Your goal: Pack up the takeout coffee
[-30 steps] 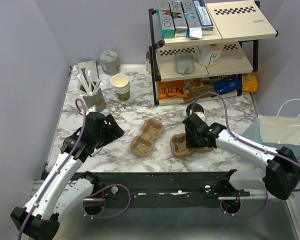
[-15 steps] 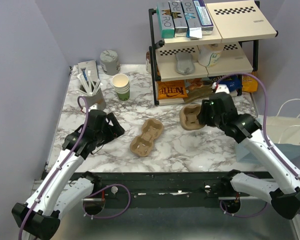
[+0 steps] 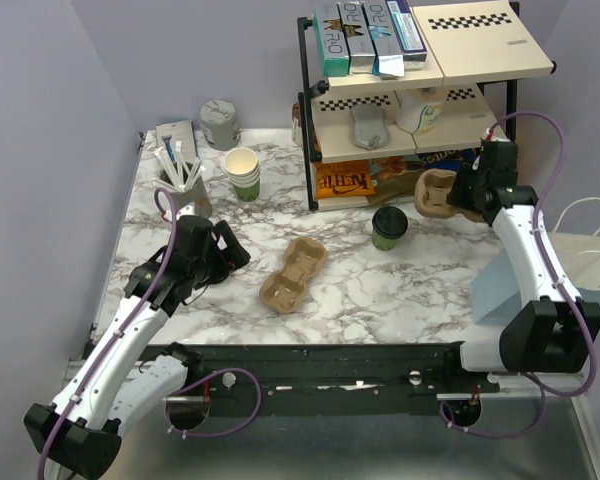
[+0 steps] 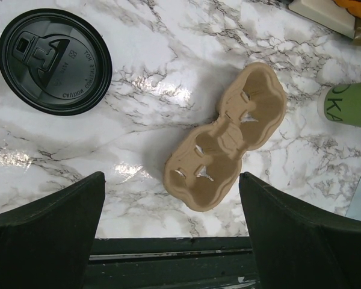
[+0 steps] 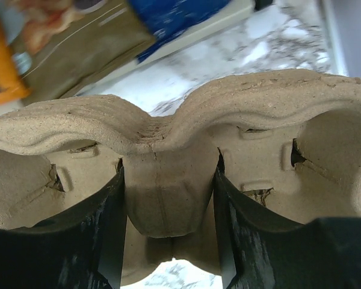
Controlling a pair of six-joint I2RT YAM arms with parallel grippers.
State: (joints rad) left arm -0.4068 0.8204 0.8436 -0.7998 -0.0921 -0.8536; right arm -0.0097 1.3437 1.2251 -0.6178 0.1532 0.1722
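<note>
Right gripper (image 3: 467, 193) has swung its carrier (image 3: 438, 195) away rightward, and the coffee (image 3: 389, 226) now shows. I see the jaws clamped on the carrier's middle rib. Coffee stands on the table left of them, unpacked. Left gripper (image 3: 228, 252) gapes, empty.

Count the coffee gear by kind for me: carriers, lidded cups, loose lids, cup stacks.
Pulp carriers: 2, the table carrier and the held carrier in the right gripper
Lidded coffee cup: 1
Loose black lid: 1
Stack of lidless cups: 1
Total: 5
</note>
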